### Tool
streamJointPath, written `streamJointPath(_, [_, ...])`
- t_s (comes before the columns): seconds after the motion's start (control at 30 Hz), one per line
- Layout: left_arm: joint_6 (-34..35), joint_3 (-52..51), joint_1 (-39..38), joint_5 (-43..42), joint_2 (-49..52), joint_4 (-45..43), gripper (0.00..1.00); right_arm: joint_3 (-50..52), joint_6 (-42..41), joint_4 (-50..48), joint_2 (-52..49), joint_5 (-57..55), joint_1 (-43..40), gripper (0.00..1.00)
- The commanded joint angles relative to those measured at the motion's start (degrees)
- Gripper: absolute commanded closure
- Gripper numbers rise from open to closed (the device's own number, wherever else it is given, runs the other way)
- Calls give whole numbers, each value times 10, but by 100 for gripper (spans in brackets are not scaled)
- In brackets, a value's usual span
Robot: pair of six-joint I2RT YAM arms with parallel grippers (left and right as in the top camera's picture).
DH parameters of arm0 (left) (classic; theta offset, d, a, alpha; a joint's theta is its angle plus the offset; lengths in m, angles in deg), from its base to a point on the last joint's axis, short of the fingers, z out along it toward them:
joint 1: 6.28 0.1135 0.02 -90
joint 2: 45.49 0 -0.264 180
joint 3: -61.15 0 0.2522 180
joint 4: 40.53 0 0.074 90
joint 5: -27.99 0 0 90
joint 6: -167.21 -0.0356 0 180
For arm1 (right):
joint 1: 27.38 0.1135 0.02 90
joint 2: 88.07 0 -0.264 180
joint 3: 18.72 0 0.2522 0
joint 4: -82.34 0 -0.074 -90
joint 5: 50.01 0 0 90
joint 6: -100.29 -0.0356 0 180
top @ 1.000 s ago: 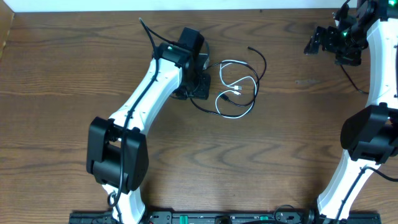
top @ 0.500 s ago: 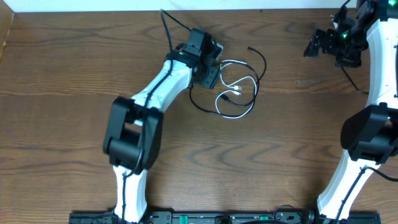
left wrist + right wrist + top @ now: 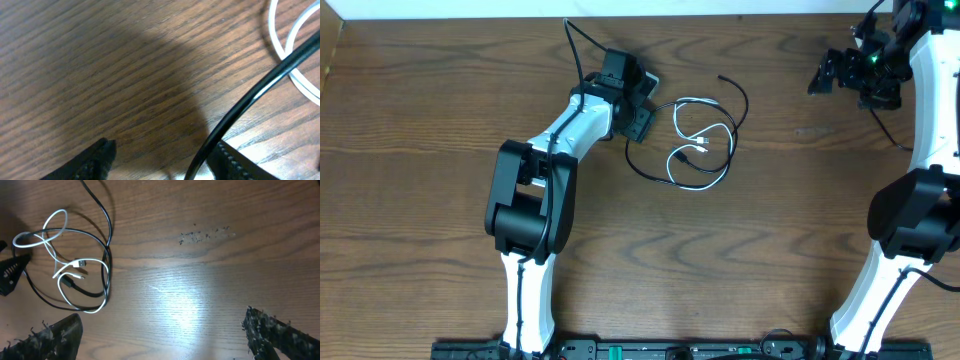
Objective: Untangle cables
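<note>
The black cable (image 3: 109, 230) and the white cable (image 3: 708, 188) lie in one loose knot on the surface (image 3: 430, 120). Their loops cross at several places, and both of the white cable's plugs (image 3: 77, 264) sit inside the bundle. One end of the black cable trails free on the far side, away from the left hand (image 3: 646, 105).

That hand is low at the near edge of the knot with its fingers spread. In its own camera a stretch of black cable runs up between the two fingertips, close to one finger (image 3: 230, 160). The gap between them is far wider than the cord, so nothing looks pinched. A curve of white cable lies just beyond the fingertips. The placement suggests the hand is lined up on the outer black loop, where that cord runs clear of the white one. A pull from there would draw it sideways out of the tangle and not tighten the crossings.

The right hand (image 3: 161, 315) hangs well apart from the bundle. Its fingers are spread wide over bare wood and it holds nothing. It looks parked there to keep the space around the cables free, though the knot is in its camera's view.

The cables are not yet separated.
</note>
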Motion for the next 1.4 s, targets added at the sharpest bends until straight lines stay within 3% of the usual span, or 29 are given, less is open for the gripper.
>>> streamJointPath(0.0, [-12,-2,-3,-11,15,-1,50,2,7,2,0,-1,1,1])
streamJointPath(0.2, [-12,-23,-13,-38,16,-4,61,2,7,2,0,-1,1,1])
streamJointPath(0.23, [-12,-24,-14,-38,17,-4,65,2,7,2,0,-1,1,1])
streamJointPath(0.3, [-12,-27,-14,-38,17,-2,91,2,7,4,0,0,2,1])
streamJointPath(0.33, [-11,-27,-14,-38,17,0,92,2,7,5,0,0,3,1])
streamJointPath(0.53, [57,-26,-13,-29,-4,7,92,2,7,6,0,9,21,2])
streamJointPath(0.67, [111,-24,-13,-27,-76,35,92,2,7,5,0,8,38,1])
streamJointPath(0.87, [186,-23,-14,-162,-278,84,93,2,7,3,0,9,59,4])
streamJointPath(1.1, [256,-23,-14,-227,-443,21,92,2,21,3,6,78,62,6])
streamJointPath(1.37, [388,-23,-13,-226,-516,-133,93,2,79,3,49,194,63,4])
